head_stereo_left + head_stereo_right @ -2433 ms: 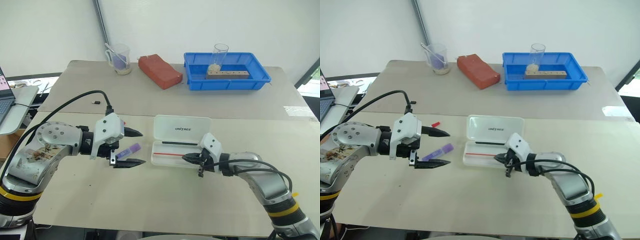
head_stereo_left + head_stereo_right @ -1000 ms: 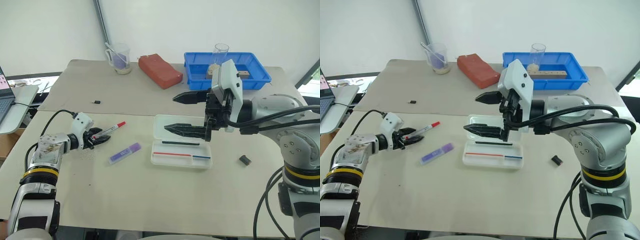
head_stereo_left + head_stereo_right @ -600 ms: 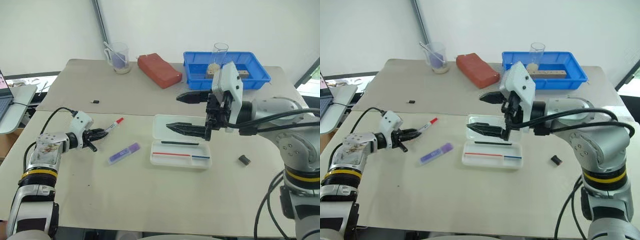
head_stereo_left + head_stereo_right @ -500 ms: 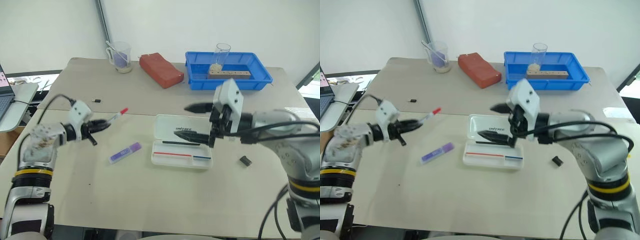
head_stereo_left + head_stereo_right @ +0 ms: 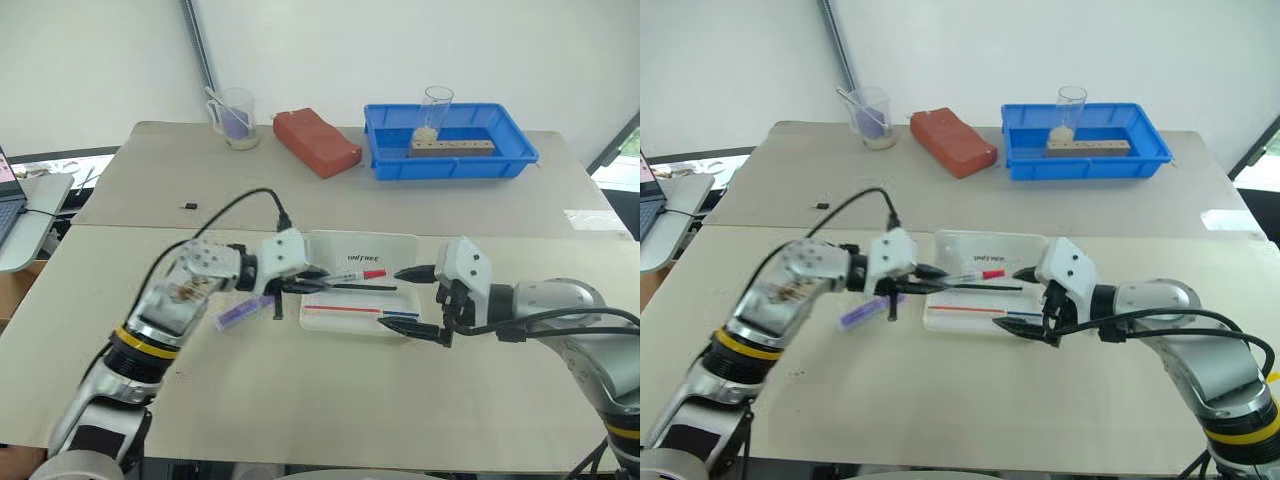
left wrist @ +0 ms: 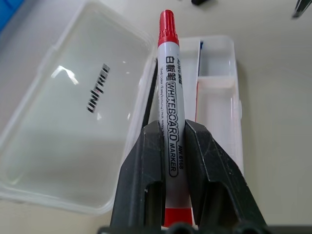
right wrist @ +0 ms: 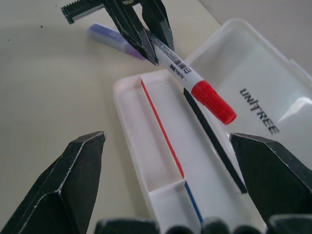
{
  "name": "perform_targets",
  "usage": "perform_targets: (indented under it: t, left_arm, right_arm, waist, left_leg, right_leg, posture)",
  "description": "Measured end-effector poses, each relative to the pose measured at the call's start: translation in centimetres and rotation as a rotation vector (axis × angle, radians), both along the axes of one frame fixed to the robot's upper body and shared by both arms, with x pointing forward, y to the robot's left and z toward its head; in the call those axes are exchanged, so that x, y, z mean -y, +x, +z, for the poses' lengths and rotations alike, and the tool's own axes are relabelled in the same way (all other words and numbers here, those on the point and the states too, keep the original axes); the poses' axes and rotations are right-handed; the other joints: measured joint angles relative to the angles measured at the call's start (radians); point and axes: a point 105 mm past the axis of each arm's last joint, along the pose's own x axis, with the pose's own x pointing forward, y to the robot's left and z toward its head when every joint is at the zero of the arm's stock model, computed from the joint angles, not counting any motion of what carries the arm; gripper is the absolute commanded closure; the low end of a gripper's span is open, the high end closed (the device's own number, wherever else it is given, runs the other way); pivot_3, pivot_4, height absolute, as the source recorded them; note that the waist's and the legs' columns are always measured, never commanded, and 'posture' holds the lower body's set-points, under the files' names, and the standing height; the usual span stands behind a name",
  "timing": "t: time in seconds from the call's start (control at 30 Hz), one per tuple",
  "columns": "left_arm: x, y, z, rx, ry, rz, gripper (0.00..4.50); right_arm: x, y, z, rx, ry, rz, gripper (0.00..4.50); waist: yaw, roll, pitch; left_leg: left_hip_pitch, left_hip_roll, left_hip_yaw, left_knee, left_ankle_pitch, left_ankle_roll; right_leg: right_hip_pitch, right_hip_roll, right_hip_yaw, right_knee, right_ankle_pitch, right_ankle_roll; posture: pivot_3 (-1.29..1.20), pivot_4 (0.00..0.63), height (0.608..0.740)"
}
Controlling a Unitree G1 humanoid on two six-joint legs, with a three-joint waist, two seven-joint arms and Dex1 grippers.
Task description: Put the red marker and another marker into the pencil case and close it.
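The left pincer is clamped on the tail half of the slim white-barrelled marker with a red cap, which sticks out cap-first over the open tray of the flat translucent white plastic pencil case. The marker's long axis runs nearly along the tray's length, so a short drop looks enough. The right pincer hangs wide open and empty at the case's other end. The short lilac-purple highlighter lies on the table just beside the left arm, nearer that arm than the right.
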Motion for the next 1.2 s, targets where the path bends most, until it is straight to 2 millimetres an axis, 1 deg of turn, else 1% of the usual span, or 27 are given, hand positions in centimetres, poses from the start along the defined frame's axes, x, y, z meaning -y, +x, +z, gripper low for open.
perform_targets:
  t: [0.03, 0.13, 0.2, 0.27, 0.3, 0.33, 0.4, 0.5, 0.53, 0.6, 0.67, 0.73, 0.77, 0.8, 0.83, 0.87, 0.93, 0.97, 1.03, 1.07, 1.13, 1.2]
  left_arm:
    - [0.4, 0.3, -0.3, 0.002, 0.008, -0.009, 4.34]
    - [1.3, 0.9, -0.3, 0.030, 0.017, -0.037, 4.34]
    - [1.6, 1.0, -0.3, 0.037, 0.022, -0.056, 4.34]
    - [1.7, 0.9, -0.9, 0.025, 0.035, -0.069, 4.34]
    - [1.8, 0.9, -1.3, 0.013, 0.040, -0.072, 3.27]
    - [1.9, 0.9, -1.4, 0.010, 0.040, -0.077, 2.86]
    - [2.2, 0.9, -1.4, 0.021, 0.032, -0.089, 1.89]
    - [2.6, 1.1, -0.7, 0.043, 0.024, -0.098, 0.39]
    - [2.6, 1.2, -0.4, 0.051, 0.018, -0.095, 0.07]
    - [2.4, 1.2, 0.5, 0.058, -0.003, -0.079, 0.07]
    - [1.4, 1.5, 1.9, 0.074, -0.022, -0.038, 0.07]
    - [-0.6, 2.2, 3.8, 0.109, -0.044, 0.052, 0.07]
    - [-1.7, 2.5, 4.3, 0.118, -0.050, 0.103, 0.07]
    - [-3.2, 2.7, 4.4, 0.119, -0.052, 0.158, 0.07]
    - [-5.0, 2.6, 3.9, 0.108, -0.041, 0.215, 0.07]
    - [-7.1, 2.4, 2.7, 0.075, -0.015, 0.284, 0.07]
    - [-10.7, 1.0, 0.1, -0.012, 0.040, 0.394, 0.07]
    - [-11.8, 0.1, -1.2, -0.067, 0.053, 0.437, 0.07]
    - [-12.2, -1.1, -2.5, -0.126, 0.055, 0.473, 0.07]
    - [-12.2, -1.5, -2.6, -0.133, 0.049, 0.485, 0.07]
    - [-12.5, -2.0, -3.1, -0.141, 0.046, 0.529, 0.07]
    - [-12.8, -2.2, -4.0, -0.156, 0.046, 0.573, 0.07]
  right_arm:
    - [0.1, 0.0, -0.1, -0.002, 0.000, -0.009, 0.00]
    - [-0.1, 0.1, -0.2, 0.003, 0.021, -0.028, 0.00]
    - [0.0, 0.2, -0.4, 0.006, 0.023, -0.047, 0.00]
    - [0.0, 0.1, -0.5, 0.007, 0.024, -0.060, 0.00]
    - [0.0, 0.1, -0.5, 0.008, 0.025, -0.064, 0.00]
    - [0.0, 0.2, -0.5, 0.011, 0.025, -0.067, 0.00]
    - [-0.1, 0.2, -0.4, 0.021, 0.029, -0.074, 0.00]
    - [-0.2, 0.3, -0.2, 0.028, 0.035, -0.076, 0.00]
    - [-0.2, 0.4, 0.0, 0.034, 0.035, -0.074, 0.00]
    - [-0.4, 0.6, 0.4, 0.051, 0.037, -0.068, 0.00]
    - [-0.6, 0.8, 0.8, 0.062, 0.044, -0.058, 0.00]
    - [-1.1, 0.9, 1.2, 0.073, 0.058, -0.038, 0.00]
    - [-1.3, 1.0, 1.4, 0.077, 0.061, -0.029, 0.00]
    - [-1.6, 1.0, 1.6, 0.082, 0.063, -0.014, 0.00]
    - [-2.1, 1.0, 1.7, 0.083, 0.064, 0.009, 0.00]
    - [-2.5, 1.0, 1.9, 0.085, 0.069, 0.033, 0.00]
    - [-3.5, 1.0, 2.1, 0.079, 0.072, 0.081, 0.00]
    - [-3.8, 1.0, 2.3, 0.079, 0.076, 0.096, 0.00]
    - [-4.6, 1.1, 2.8, 0.084, 0.083, 0.132, 0.00]
    - [-5.0, 1.1, 3.1, 0.086, 0.091, 0.147, 0.00]
    - [-5.7, 0.9, 3.7, 0.097, 0.105, 0.184, 0.00]
    - [-6.1, 0.8, 3.5, 0.084, 0.103, 0.205, 0.00]
  waist:
    - [0.000, 0.000, 0.000]
    - [0.002, -0.001, 0.001]
    - [0.001, -0.001, 0.000]
    - [0.001, -0.001, 0.000]
    - [0.001, -0.001, 0.000]
    - [0.001, -0.001, 0.000]
    - [0.002, -0.001, 0.000]
    - [0.004, -0.001, 0.000]
    - [0.003, -0.001, 0.000]
    - [0.001, 0.000, 0.000]
    - [-0.003, 0.000, 0.000]
    - [-0.006, 0.001, 0.000]
    - [-0.007, 0.001, 0.000]
    - [-0.008, 0.001, 0.000]
    - [-0.012, 0.002, -0.001]
    - [-0.015, 0.003, -0.001]
    - [-0.023, 0.005, -0.002]
    - [-0.021, 0.003, -0.001]
    - [-0.001, 0.000, 0.001]
    - [0.006, -0.001, 0.002]
    - [0.015, -0.002, 0.002]
    - [0.020, -0.002, 0.001]
  left_leg:
    - [0.000, 0.000, 0.000, 0.000, 0.000, 0.000]
    - [-0.001, 0.000, 0.000, 0.000, 0.000, 0.000]
    - [-0.001, 0.000, 0.000, 0.000, 0.000, 0.000]
    - [-0.001, 0.000, 0.000, 0.000, 0.000, 0.000]
    - [-0.002, 0.000, -0.001, 0.000, 0.000, 0.000]
    - [-0.002, 0.000, -0.001, 0.000, 0.000, 0.000]
    - [-0.002, 0.000, -0.001, 0.001, 0.000, 0.000]
    - [-0.002, 0.000, -0.001, 0.001, 0.000, 0.000]
    - [-0.002, 0.000, -0.001, 0.002, 0.000, 0.000]
    - [-0.002, 0.000, -0.001, 0.001, 0.000, 0.000]
    - [-0.002, 0.000, -0.001, 0.001, 0.000, 0.000]
    - [-0.002, 0.001, -0.002, 0.000, 0.000, 0.000]
    - [-0.001, 0.001, -0.002, 0.000, 0.000, 0.000]
    - [-0.001, 0.001, -0.001, 0.000, 0.000, 0.000]
    - [0.001, 0.001, -0.001, -0.001, 0.000, 0.000]
    - [0.002, 0.001, -0.001, -0.002, 0.000, 0.000]
    - [0.003, 0.002, 0.000, -0.004, 0.000, 0.000]
    - [0.003, 0.003, 0.000, -0.004, 0.000, 0.000]
    - [0.002, 0.003, 0.000, -0.002, 0.000, 0.000]
    - [0.002, 0.003, 0.000, -0.002, 0.000, 0.000]
    - [0.003, 0.003, 0.002, -0.002, 0.000, 0.000]
    - [0.003, 0.002, 0.003, -0.002, 0.000, 0.000]
  right_leg:
    - [0.000, 0.000, 0.000, 0.000, 0.000, 0.000]
    - [0.000, 0.000, 0.000, 0.000, 0.000, 0.000]
    - [0.000, 0.000, 0.000, -0.002, 0.000, 0.001]
    - [0.000, 0.000, 0.000, -0.002, 0.000, 0.001]
    - [0.000, 0.000, 0.000, -0.001, 0.000, 0.001]
    - [0.000, 0.000, 0.000, -0.001, 0.000, 0.001]
    - [0.000, 0.000, 0.000, -0.001, 0.001, 0.001]
    - [0.000, 0.000, 0.000, -0.001, 0.001, 0.001]
    - [0.000, 0.000, 0.000, -0.001, 0.001, 0.001]
    - [0.000, 0.000, 0.000, -0.001, 0.001, 0.001]
    - [0.000, 0.001, 0.000, -0.001, 0.001, 0.001]
    - [0.000, 0.002, 0.000, -0.001, 0.001, 0.001]
    - [0.000, 0.002, 0.000, -0.001, 0.001, 0.001]
    - [0.000, 0.002, 0.001, -0.001, 0.001, 0.001]
    - [0.000, 0.002, 0.002, -0.001, 0.001, 0.001]
    - [0.000, 0.002, 0.002, -0.001, 0.001, 0.001]
    - [0.000, 0.002, 0.002, -0.001, 0.000, 0.001]
    - [0.000, 0.002, 0.001, -0.001, 0.000, 0.001]
    - [-0.003, 0.001, -0.002, -0.001, 0.000, 0.000]
    - [-0.002, 0.000, -0.003, -0.002, 0.000, 0.000]
    - [-0.002, -0.004, -0.003, -0.003, 0.000, 0.000]
    - [-0.002, -0.005, -0.003, -0.004, 0.001, 0.000]
  posture:
    - [0.00, 0.150, 0.740]
    - [0.00, 0.150, 0.740]
    - [0.00, 0.150, 0.740]
    - [0.00, 0.150, 0.740]
    - [0.00, 0.150, 0.740]
    - [0.00, 0.150, 0.740]
    - [0.00, 0.150, 0.740]
    - [0.00, 0.150, 0.740]
    - [0.00, 0.150, 0.740]
    - [0.00, 0.150, 0.740]
    - [0.00, 0.150, 0.740]
    - [0.00, 0.150, 0.740]
    - [0.00, 0.150, 0.740]
    - [0.00, 0.150, 0.740]
    - [0.00, 0.150, 0.740]
    - [0.00, 0.150, 0.740]
    - [0.00, 0.150, 0.740]
    - [0.00, 0.150, 0.740]
    - [0.00, 0.150, 0.740]
    - [0.00, 0.150, 0.740]
    - [0.00, 0.150, 0.740]
    - [0.00, 0.150, 0.740]
